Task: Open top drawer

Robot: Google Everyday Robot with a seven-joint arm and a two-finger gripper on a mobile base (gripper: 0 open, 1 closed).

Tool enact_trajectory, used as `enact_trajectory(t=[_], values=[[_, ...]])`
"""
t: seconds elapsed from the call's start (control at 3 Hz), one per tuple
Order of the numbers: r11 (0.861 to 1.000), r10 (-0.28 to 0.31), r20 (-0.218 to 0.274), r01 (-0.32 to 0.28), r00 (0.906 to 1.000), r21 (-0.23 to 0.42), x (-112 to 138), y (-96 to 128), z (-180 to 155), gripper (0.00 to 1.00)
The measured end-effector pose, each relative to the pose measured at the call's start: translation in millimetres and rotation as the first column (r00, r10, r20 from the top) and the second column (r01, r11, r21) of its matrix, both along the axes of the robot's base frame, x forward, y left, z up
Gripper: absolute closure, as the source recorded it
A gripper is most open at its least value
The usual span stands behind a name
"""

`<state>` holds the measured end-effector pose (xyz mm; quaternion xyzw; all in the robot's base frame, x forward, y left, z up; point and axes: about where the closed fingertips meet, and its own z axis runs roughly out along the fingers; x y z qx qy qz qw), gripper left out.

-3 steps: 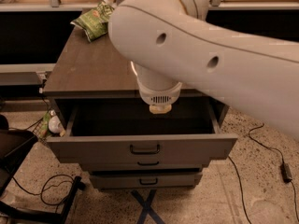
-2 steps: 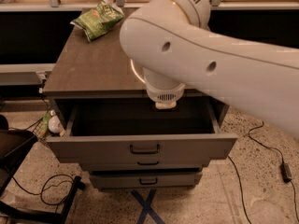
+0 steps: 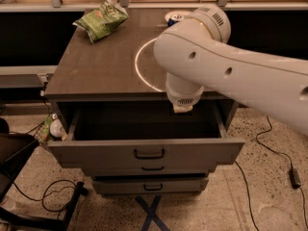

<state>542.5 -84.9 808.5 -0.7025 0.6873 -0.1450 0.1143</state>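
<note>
The top drawer (image 3: 96, 152) is pulled out from the grey cabinet, and its deep dark interior (image 3: 130, 121) shows. Its small dark loop handle (image 3: 149, 154) sits at the centre of the front. My white arm (image 3: 226, 71) reaches in from the right over the cabinet. My gripper (image 3: 182, 108) points down at the arm's end, over the back of the drawer's interior right of centre, mostly hidden by the wrist. It is well behind the handle and does not touch it.
Two shorter drawers (image 3: 152, 168) (image 3: 153, 186) sit shut below. A green snack bag (image 3: 101, 20) and a can (image 3: 173, 17) lie on the cabinet top (image 3: 91, 71). A black chair (image 3: 12, 153) and cables (image 3: 53, 196) are at left, a power adapter (image 3: 294, 177) at right.
My arm has swung to the right and back, uncovering more of the cabinet top. The drawer has stayed pulled out.
</note>
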Motion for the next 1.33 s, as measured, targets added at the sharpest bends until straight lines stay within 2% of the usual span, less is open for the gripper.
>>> enact_trajectory(t=[0.67,1.33], values=[[0.998,-0.012,-0.065,0.016,0.9978,0.054,18.3,-18.4,-56.2,1.00],[0.993,-0.003,-0.173,0.023,0.9849,0.113,21.6,-18.5,-128.2,1.00]])
